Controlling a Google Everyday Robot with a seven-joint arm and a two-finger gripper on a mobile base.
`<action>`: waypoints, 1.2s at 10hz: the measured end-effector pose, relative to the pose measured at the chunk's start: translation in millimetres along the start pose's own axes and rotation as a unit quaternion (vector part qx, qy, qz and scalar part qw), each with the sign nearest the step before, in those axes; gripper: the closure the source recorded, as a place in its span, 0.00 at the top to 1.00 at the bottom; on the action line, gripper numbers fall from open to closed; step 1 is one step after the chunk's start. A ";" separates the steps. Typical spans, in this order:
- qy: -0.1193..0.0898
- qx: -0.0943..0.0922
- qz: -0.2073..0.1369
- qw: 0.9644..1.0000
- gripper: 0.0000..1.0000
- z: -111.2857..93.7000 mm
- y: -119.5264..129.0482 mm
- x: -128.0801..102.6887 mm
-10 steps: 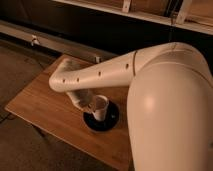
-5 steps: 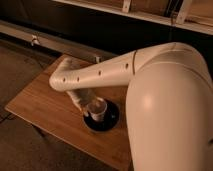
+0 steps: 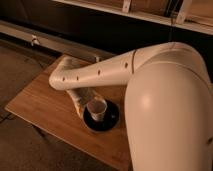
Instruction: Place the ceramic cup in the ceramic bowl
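Wooden desk [image 3: 40, 107] with a light grain, sitting at an angle on a dull grey floor [image 3: 20, 65]. Pretty dim room overall, dark wall at the back with a pale rail [image 3: 60, 44] running along it and a shelf [image 3: 150, 15] up top.

The ceramic bowl [image 3: 112, 121] is the shallow glossy black one, near the desk's front edge and right beside the robot's big white shoulder housing [image 3: 165, 110]. The ceramic cup [image 3: 97, 108] is inside the bowl's outline, left of its centre, mouth up and leaning a touch, with its darker inside visible. The cup's base is resting on the bowl, though the bottom blends into the black.

The white arm [image 3: 95, 75] reaches out from the shoulder to the left across the desk, bends at an elbow, then comes back down and to the right towards the bowl. The claw [image 3: 84, 106] ends up over the bowl's left rim, its left finger clear of the left side of the cup. The claw is wide open and has no grip on the cup, though that end of the arm and the cup almost merge into one pale blob.

Nothing else is on the desk that I can make out.
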 end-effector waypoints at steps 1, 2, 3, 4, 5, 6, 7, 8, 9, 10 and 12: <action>-0.008 -0.001 0.008 1.000 0.80 -9.3 -2.7 -5.0; -0.021 -0.005 0.018 1.000 0.80 -25.7 -5.7 -12.6; -0.033 -0.009 0.024 0.999 0.80 -38.8 -6.6 -19.2; -0.048 -0.020 0.033 0.998 0.80 -58.6 -2.6 -30.0; -0.058 -0.031 0.041 0.997 0.80 -71.9 3.1 -38.3; -0.062 -0.048 0.056 0.995 0.80 -83.1 7.6 -46.4; -0.060 -0.059 0.072 0.994 0.80 -85.4 6.5 -50.8; -0.060 -0.062 0.077 0.993 0.80 -86.3 5.0 -51.6; -0.060 -0.063 0.076 0.993 0.80 -86.3 6.4 -51.5; -0.060 -0.063 0.075 0.993 0.80 -86.6 7.0 -52.0; -0.060 -0.063 0.076 0.993 0.80 -86.5 6.5 -51.7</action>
